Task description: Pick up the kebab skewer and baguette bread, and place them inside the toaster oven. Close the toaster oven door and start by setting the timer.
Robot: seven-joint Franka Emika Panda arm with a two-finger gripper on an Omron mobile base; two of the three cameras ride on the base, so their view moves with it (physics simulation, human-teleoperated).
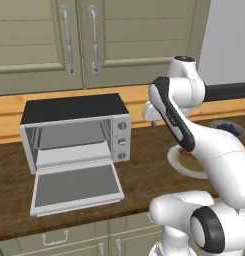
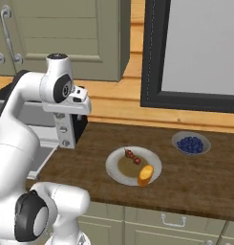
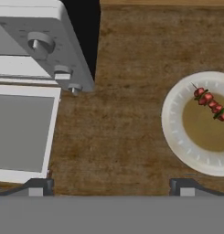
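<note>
The toaster oven [image 1: 74, 130] stands on the counter at the left. Its door [image 1: 76, 187] is dropped open and flat, and the inside looks bare. The kebab skewer [image 2: 132, 156] lies across a cream plate [image 2: 116, 168] to the right of the oven. The baguette bread [image 2: 145, 175] rests on that plate's near rim. My gripper [image 2: 66, 114] hangs high over the counter by the oven's knob side, left of the plate and pointing down. In the hand view the gripper [image 3: 111, 188] is open and holds nothing, with the skewer [image 3: 211, 104] at the right and the oven door [image 3: 22, 132] at the left.
A small bowl of dark blue berries [image 2: 191, 144] sits behind and right of the plate. Bare brown counter [image 3: 122, 119] runs between the oven and the plate [image 3: 175, 132]. Cabinets and a dark-framed panel [image 2: 152, 57] rise behind.
</note>
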